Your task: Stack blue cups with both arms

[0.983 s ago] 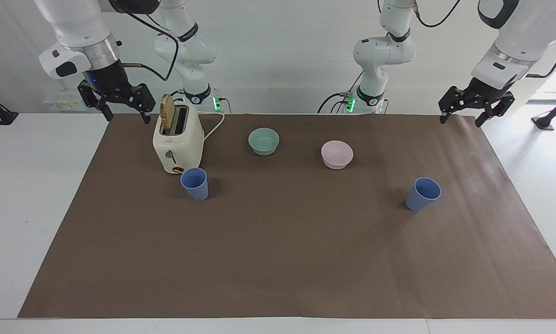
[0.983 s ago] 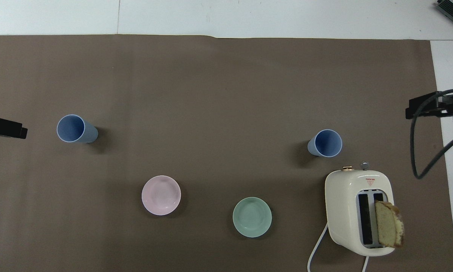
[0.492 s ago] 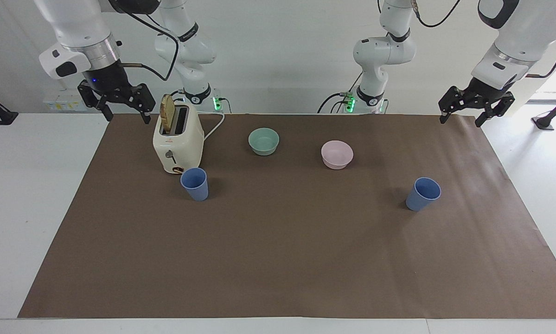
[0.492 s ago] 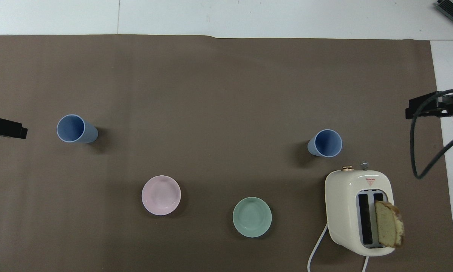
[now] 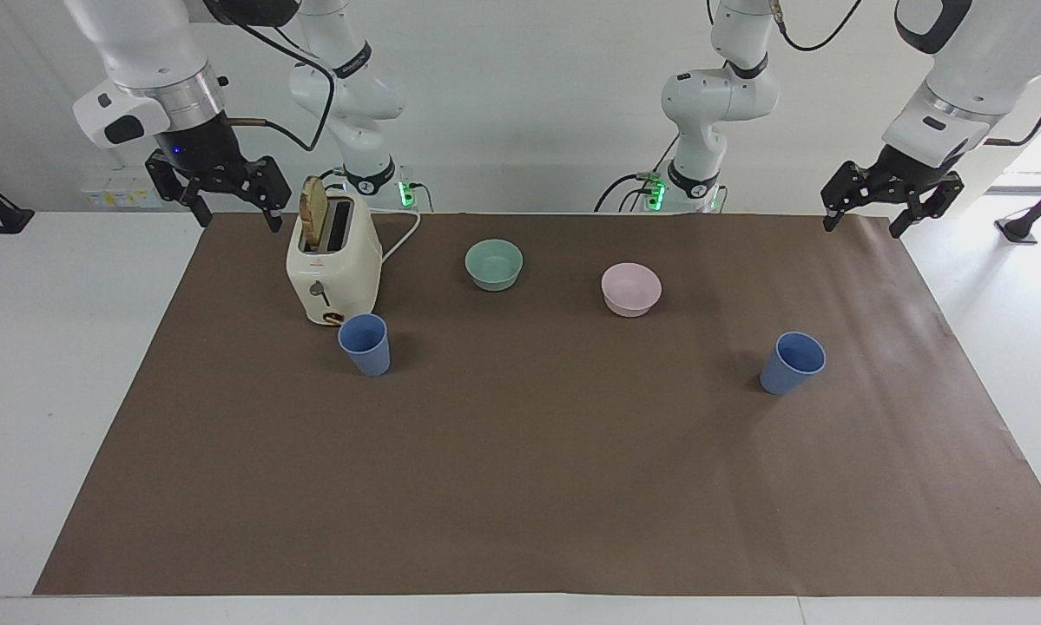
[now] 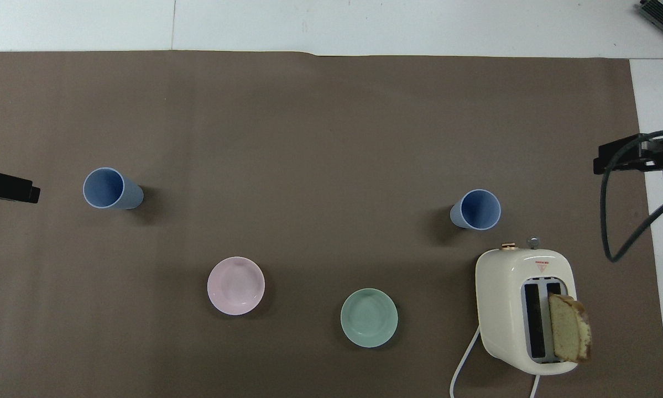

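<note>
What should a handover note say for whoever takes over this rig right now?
Right claw: open, empty, raised beside the toaster at the mat's edge.
Left claw: open, empty, raised over the mat's edge at its own end.
Blue cups: one upright a short gap from the toaster's front, the other upright toward the left arm's end, far apart.
Done: nothing.
Left: grasp both cups, nest one inside the other.

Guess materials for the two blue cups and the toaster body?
Blue cups: likely plastic, matte; flat even colour, no glints, thin rims. Toaster: cream shell, semi-gloss, with soft highlights on its rounded edges; could be painted metal or plastic, the look leaves it open.
</note>
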{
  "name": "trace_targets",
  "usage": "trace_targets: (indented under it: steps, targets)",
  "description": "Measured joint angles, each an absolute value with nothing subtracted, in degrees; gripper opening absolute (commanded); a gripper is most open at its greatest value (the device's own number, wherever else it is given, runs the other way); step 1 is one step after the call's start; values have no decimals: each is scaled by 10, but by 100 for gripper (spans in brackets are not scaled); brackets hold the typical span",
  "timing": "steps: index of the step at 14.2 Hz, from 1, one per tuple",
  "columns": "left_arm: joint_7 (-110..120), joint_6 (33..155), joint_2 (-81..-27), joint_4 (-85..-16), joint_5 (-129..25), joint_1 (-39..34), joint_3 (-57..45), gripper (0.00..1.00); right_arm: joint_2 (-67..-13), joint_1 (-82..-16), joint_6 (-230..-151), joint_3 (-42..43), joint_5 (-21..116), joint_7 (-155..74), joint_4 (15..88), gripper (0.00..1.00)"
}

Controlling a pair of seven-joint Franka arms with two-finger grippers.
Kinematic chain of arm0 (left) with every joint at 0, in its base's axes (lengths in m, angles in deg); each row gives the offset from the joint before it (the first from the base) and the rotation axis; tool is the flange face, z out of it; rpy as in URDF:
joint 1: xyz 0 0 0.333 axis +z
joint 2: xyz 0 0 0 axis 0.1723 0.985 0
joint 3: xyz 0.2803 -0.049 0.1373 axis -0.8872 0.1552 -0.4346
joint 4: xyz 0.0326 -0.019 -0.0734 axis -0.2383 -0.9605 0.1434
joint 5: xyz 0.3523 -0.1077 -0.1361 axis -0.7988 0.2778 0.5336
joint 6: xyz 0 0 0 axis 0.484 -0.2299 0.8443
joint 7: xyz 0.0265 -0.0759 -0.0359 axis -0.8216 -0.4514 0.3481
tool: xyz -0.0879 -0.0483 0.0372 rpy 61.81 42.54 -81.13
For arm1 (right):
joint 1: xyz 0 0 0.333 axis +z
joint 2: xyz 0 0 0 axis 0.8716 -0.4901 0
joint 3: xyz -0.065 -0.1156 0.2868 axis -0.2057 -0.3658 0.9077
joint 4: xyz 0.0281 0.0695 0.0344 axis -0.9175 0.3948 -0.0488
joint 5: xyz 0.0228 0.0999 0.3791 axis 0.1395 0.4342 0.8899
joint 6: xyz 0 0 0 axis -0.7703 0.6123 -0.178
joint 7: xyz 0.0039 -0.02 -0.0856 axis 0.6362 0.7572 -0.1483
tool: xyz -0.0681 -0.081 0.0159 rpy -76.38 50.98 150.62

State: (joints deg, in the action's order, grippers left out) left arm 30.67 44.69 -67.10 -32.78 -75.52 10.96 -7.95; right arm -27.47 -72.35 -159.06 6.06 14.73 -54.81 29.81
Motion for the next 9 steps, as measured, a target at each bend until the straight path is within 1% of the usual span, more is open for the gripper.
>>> trace_targets:
  steps: [4,9]
  targets:
    - [313,451,-671,-335,-755,110,-80,100,-275,-723,-1591,61,147,-548,298,100]
    - [322,531,-668,-404,-755,112,-84,100,-275,-723,-1591,61,147,-548,298,100]
